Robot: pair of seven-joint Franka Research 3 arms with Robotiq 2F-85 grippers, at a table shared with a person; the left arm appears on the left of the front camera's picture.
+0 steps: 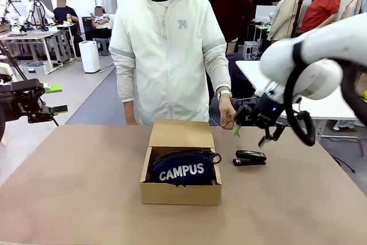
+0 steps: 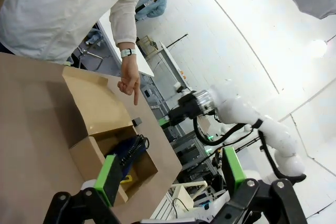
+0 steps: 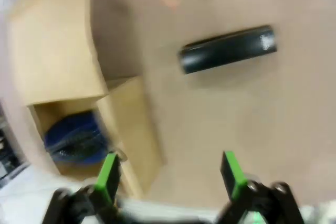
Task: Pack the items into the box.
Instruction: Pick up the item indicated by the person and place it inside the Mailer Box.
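right gripper (image 3: 169, 165): spread, empty | stapler (image 3: 227, 49): ahead, apart | pouch (image 1: 182, 170): inside box (image 1: 180, 194)

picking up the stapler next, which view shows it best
Front view: the stapler lies whole and sharp beside the box. The right wrist view shows it whole but blurred; the left wrist view, just a tiny dark bit past the box.

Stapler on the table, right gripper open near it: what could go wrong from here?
The person's hand hangs close beside the right gripper, so a descent might brush it. The stapler lies low and flat; the gripper could strike the table. The pouch fills most of the box, leaving little room.
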